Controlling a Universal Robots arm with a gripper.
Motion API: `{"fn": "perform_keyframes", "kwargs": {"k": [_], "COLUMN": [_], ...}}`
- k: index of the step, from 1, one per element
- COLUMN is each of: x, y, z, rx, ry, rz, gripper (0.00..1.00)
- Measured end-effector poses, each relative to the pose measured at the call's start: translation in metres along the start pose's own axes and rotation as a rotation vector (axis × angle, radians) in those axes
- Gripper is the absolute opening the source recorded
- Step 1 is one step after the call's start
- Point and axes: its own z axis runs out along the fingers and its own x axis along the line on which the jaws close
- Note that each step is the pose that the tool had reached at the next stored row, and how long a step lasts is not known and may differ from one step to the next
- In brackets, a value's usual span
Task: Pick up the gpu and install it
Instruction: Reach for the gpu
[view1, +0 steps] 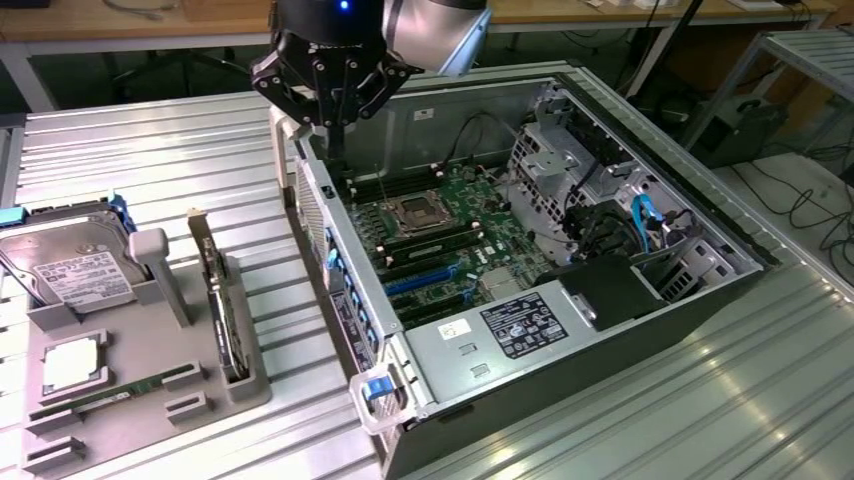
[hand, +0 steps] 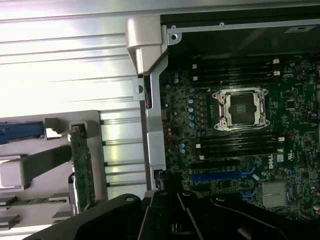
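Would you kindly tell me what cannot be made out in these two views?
Exterior view: the gpu stands nearly edge-on in its grey holder, so its faces are hidden.
Wrist view: the black body of the end effector covers one end of the gpu and part of the motherboard.
Exterior view: the hard drive label print is too small to read.

The claw (view1: 335, 128), its fingers pressed together and empty, hangs over a corner of the open computer case (view1: 414, 125) on the table (view1: 160, 160). At the exterior view's left, the gpu (view1: 214, 290) stands on edge in a grey holder (view1: 134, 340), near the hard drive (view1: 74, 265).
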Motion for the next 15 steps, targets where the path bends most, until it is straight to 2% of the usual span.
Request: {"fn": "perform_keyframes", "kwargs": {"k": [15], "x": [0.0046], "y": [-0.0004], "z": [-0.0001], "rx": [0.0], "ry": [0.0], "rz": [0.0], "gripper": [0.11]}}
